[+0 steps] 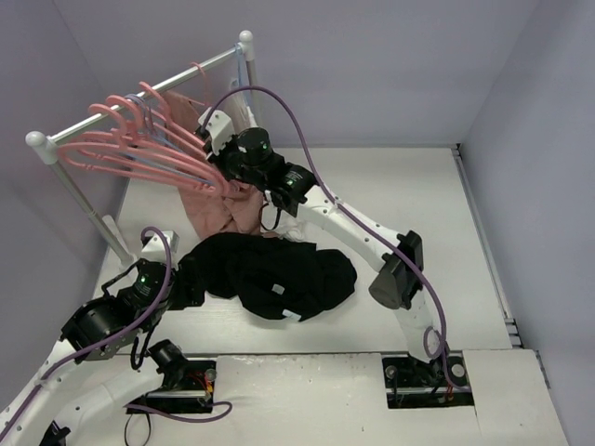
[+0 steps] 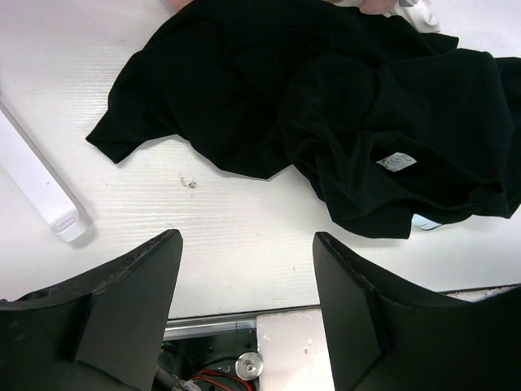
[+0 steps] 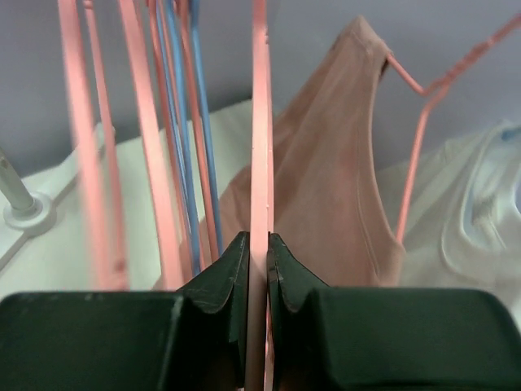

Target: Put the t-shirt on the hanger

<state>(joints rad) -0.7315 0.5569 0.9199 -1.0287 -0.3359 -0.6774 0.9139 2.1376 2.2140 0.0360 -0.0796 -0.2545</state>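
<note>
The black t-shirt (image 1: 270, 274) lies crumpled on the white table, its small white label (image 2: 396, 161) facing up. My left gripper (image 1: 191, 282) hovers at its left edge, open, with nothing between the fingers (image 2: 248, 240); the t-shirt (image 2: 326, 106) fills the area just beyond them. My right gripper (image 1: 219, 172) is up at the rack, shut on the thin edge of a pink hanger (image 3: 260, 122). That hanger (image 1: 163, 149) hangs among several alike on the rail.
The clothes rail (image 1: 139, 102) runs across the back left on white posts (image 1: 84, 200). A dusty-pink garment (image 3: 326, 179) and a white garment (image 3: 456, 236) hang behind the hangers, beside thin blue hangers (image 3: 195, 122). The rack's white foot (image 2: 37, 183) lies left of the t-shirt.
</note>
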